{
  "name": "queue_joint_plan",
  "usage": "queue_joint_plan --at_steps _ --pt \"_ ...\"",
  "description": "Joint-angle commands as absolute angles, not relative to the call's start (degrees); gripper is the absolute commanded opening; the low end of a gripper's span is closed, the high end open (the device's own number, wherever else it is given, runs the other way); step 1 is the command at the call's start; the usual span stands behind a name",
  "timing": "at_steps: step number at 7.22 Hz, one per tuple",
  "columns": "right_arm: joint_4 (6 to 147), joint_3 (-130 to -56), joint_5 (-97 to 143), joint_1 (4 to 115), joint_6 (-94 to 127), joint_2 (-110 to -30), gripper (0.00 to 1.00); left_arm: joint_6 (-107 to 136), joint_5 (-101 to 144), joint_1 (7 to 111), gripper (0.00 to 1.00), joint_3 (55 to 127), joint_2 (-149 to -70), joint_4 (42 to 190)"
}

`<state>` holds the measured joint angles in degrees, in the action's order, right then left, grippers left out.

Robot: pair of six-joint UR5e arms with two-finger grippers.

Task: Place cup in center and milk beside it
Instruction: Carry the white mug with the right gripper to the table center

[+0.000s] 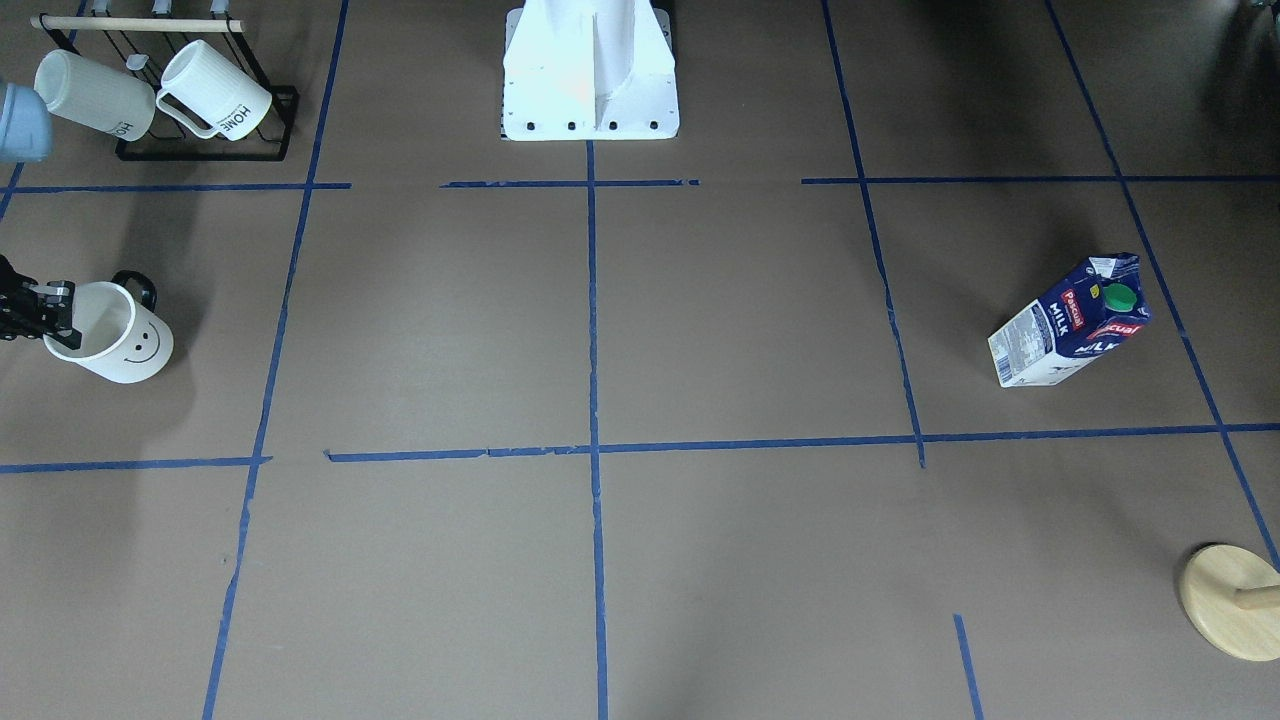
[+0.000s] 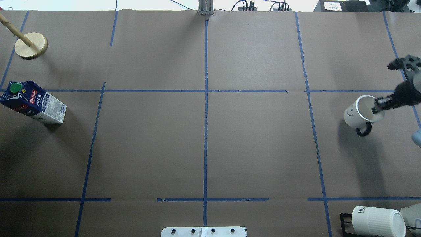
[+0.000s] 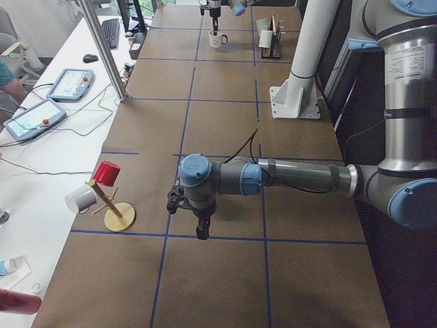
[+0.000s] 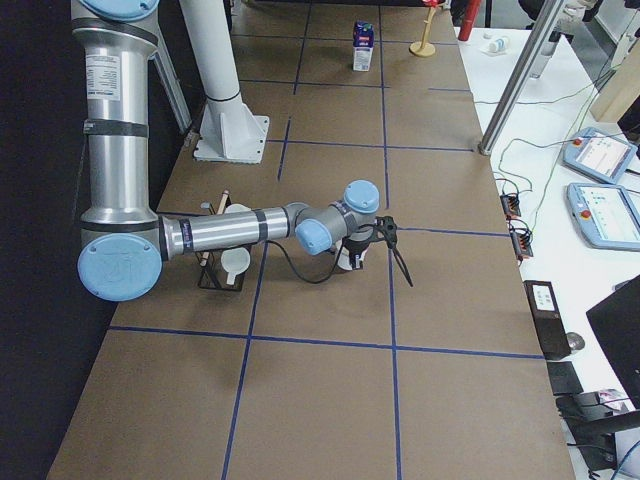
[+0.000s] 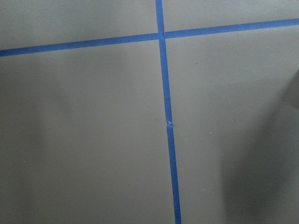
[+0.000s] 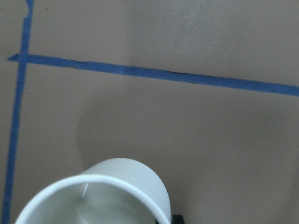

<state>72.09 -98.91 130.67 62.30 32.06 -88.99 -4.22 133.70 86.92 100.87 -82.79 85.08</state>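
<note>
The white cup [image 1: 125,345] with a black handle and smiley face is at the table's right end, upright or nearly so. It also shows in the overhead view [image 2: 353,117] and the right wrist view [image 6: 107,196]. My right gripper [image 1: 58,318] comes down on its rim [image 2: 378,107], with its fingers shut on the rim wall. The milk [image 1: 1070,325] stands alone at the left end [image 2: 36,103]. The center [image 1: 594,450] is a bare tape crossing [image 2: 206,91]. My left gripper [image 3: 201,231] hangs over bare table, and I cannot tell whether it is open.
A black rack [image 1: 200,150] with two ribbed "HOME" mugs [image 1: 215,92] stands near the cup, on the robot's side. A wooden peg stand [image 2: 31,45] is beyond the milk. The white robot base [image 1: 590,75] is at the near middle edge.
</note>
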Motion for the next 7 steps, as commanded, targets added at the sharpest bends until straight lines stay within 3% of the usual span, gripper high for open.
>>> queue_joint_plan --at_steps 1,4,7 --pt "86.4 -101.7 130.2 60.6 38.9 -76.5 0.00 -4.2 133.8 86.9 1.00 100.9 -82.8 85.1" --pt "87.5 -98.9 120.9 46.5 50.9 -63.6 0.00 -4.2 133.9 86.9 1.00 101.1 -82.8 85.2" --pt "87.0 -91.5 112.8 38.7 56.2 -53.2 0.00 -4.2 133.9 86.9 1.00 101.2 -82.9 85.2"
